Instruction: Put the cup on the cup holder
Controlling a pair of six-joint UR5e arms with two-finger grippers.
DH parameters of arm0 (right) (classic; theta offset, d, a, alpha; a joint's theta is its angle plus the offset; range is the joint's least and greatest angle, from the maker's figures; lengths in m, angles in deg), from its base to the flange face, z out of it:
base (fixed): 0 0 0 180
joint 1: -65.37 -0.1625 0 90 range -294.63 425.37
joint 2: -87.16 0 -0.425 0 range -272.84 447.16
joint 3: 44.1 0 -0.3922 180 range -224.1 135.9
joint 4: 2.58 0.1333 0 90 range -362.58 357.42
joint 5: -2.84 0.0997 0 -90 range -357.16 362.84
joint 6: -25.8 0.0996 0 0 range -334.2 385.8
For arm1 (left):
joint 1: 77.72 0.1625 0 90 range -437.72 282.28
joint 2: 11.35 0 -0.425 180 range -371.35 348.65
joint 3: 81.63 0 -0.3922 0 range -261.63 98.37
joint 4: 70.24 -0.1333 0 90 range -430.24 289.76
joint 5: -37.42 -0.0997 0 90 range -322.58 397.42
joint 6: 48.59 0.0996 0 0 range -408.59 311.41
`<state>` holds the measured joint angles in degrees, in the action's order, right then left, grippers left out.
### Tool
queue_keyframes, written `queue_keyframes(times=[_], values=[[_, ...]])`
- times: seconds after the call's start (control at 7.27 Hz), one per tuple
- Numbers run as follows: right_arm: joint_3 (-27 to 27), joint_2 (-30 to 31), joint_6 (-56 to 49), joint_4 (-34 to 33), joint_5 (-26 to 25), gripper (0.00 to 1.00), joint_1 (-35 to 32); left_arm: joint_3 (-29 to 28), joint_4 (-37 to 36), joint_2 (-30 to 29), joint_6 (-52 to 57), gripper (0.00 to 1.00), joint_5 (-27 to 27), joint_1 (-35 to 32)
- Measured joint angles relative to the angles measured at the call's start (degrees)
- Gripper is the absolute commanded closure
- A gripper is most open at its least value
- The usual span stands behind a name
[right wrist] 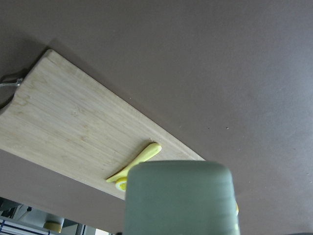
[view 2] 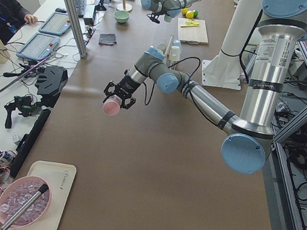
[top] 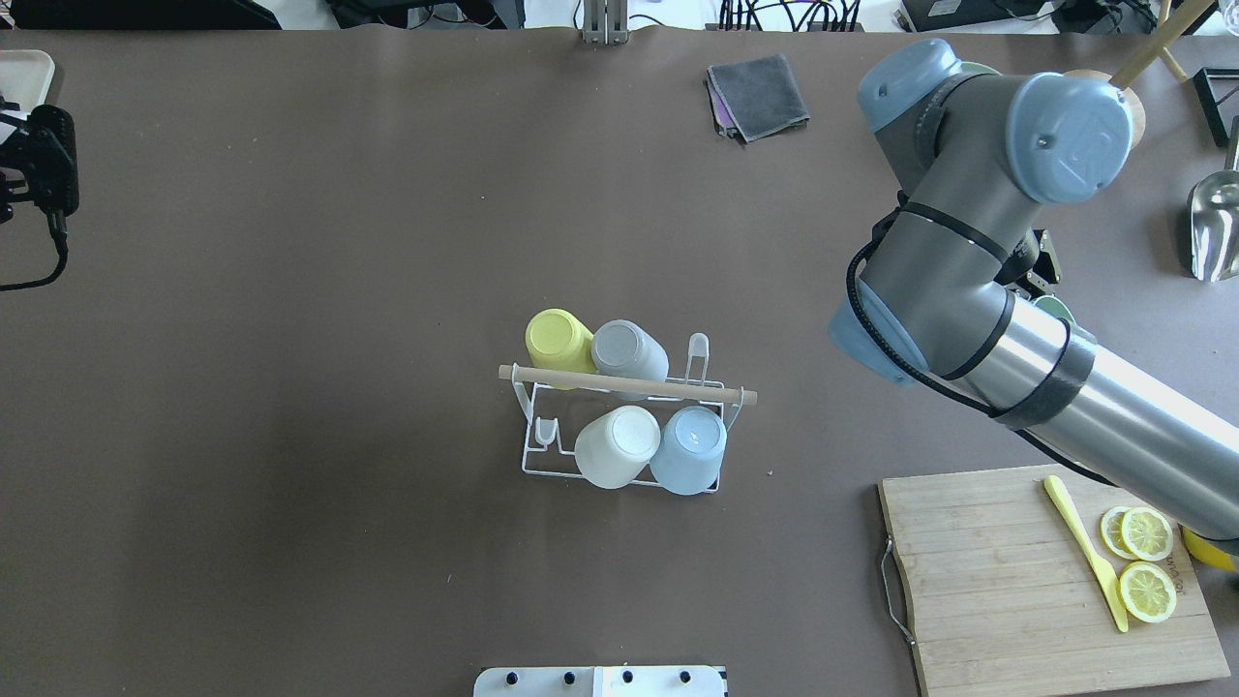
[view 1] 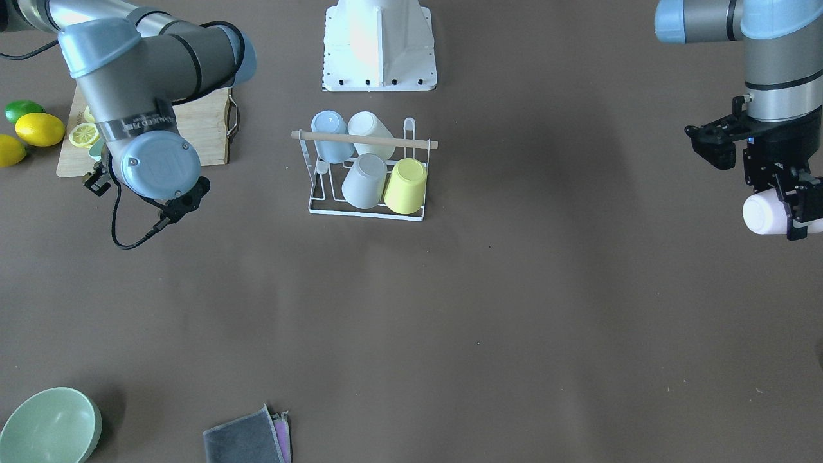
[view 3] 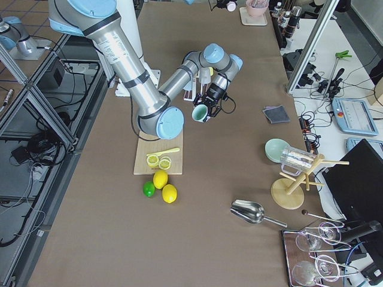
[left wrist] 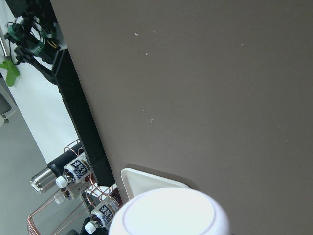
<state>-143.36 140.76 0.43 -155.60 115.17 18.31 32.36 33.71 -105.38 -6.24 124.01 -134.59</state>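
Note:
The cup holder (view 1: 363, 139), a white wire rack with a wooden rod across its top, stands mid-table and also shows in the overhead view (top: 629, 385). It holds several cups upside down: yellow (top: 557, 339), grey (top: 629, 348), white (top: 617, 445) and blue (top: 691, 447). My left gripper (view 1: 794, 209) is shut on a pale pink cup (view 1: 764, 214) held on its side, above the table's far left end (view 2: 111, 107). My right gripper (view 3: 206, 106) is shut on a pale green cup (view 3: 199, 112), held above the table beside the cutting board; the arm hides most of it from overhead.
A wooden cutting board (top: 997, 581) with lemon slices (top: 1147, 561) and a yellow knife (top: 1084, 552) lies at my right. Whole lemons and a lime (view 1: 38, 128) lie beyond it. A grey cloth (top: 758, 92) and a green bowl (view 1: 48, 427) lie at the far edge.

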Motion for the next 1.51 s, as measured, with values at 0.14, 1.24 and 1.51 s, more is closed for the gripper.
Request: queue_keyframes(times=[0.14,1.24,1.51], values=[[-1.92,0.58,0.80,4.83,1.59,0.55,-1.46,-0.87,3.68,-0.25,-2.47,0.51,2.35,0.09],[-3.93,11.03,37.28,78.61,16.32,0.55,-4.58,-8.92,33.88,-1.82,-19.96,0.52,12.27,0.46],[-1.18,11.24,43.77,92.26,16.04,0.55,-5.17,-8.73,42.25,-1.91,-31.67,0.52,13.94,0.84]])
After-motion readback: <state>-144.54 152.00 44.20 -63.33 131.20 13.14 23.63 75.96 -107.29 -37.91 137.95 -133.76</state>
